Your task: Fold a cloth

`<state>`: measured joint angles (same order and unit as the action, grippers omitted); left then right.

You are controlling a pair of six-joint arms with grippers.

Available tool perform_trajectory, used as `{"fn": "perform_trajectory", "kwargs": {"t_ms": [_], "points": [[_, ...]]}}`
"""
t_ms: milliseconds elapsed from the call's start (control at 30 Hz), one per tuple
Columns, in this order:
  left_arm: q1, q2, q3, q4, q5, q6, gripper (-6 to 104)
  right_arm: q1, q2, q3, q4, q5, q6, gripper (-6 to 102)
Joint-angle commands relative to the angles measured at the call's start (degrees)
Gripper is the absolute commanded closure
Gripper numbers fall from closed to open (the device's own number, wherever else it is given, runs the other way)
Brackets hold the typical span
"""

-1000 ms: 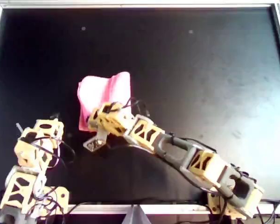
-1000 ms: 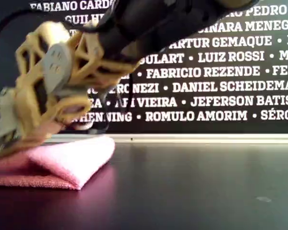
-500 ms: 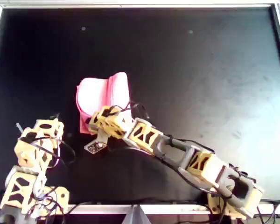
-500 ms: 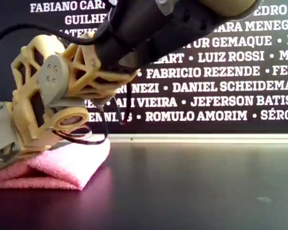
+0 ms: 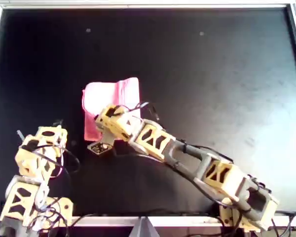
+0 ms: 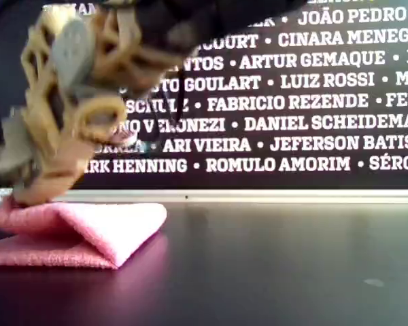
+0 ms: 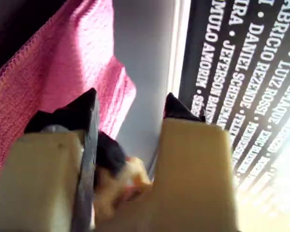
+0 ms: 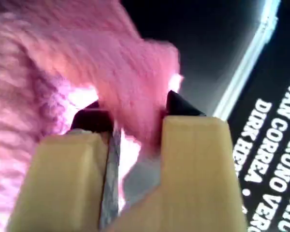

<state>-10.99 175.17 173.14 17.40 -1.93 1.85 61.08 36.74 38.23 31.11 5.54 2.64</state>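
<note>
Nubby pink terry cloth [image 5: 111, 96] on a smooth, faintly glossy black tabletop [image 5: 212, 74]

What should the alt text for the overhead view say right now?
A folded bright pink fabric cloth lies left of centre on a black table. The yellow right arm reaches in from the view's lower right, its end over the cloth's near edge. The left arm sits folded up at the lower left.

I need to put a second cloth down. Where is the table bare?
Bare: the table's overhead-view upper right, and the strip above the cloth. Crowded: at the cloth near the right gripper, and the overhead's lower left by the left arm.
</note>
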Motion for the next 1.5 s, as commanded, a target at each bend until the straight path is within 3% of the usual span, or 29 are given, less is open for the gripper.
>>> {"fn": "perform_trajectory", "kwargs": {"t_ms": [0, 267, 367, 600, 767, 1133, 1267, 1467], "points": [[1.4, 0.9, -0.8, -0.7, -0.3, 0.4, 49, 0.2, 10.5, -3.8, 2.5, 0.5, -0.35, 55], [1.4, 0.9, -0.8, -0.7, -0.4, 0.4, 49, -0.2, 14.2, -3.6, 4.2, 0.5, -0.35, 56], [1.4, 0.9, -0.8, -0.7, -0.4, 0.4, 49, -0.4, 20.6, -3.0, 12.1, 0.6, -0.35, 66], [1.4, 0.9, -0.8, -0.6, 0.1, 0.4, 50, -4.1, 35.2, 4.8, 29.7, 0.6, -0.26, 99], [1.0, 0.9, -0.8, -0.6, 0.4, -0.4, 50, -7.2, 49.7, 17.1, 41.3, 0.6, -0.26, 96], [1.3, 2.0, -1.1, -0.6, -0.4, -0.4, 50, -32.2, 99.1, 50.3, 41.4, 5.8, -0.44, 96], [1.5, 2.1, -2.0, -0.6, -0.5, 0.4, 50, -39.9, 107.3, 57.1, 38.7, 7.0, -0.44, 96], [0.7, 2.1, -2.1, -0.6, 0.5, -0.4, 50, -52.4, 114.9, 72.2, 30.9, 7.6, 0.00, 95]]}}
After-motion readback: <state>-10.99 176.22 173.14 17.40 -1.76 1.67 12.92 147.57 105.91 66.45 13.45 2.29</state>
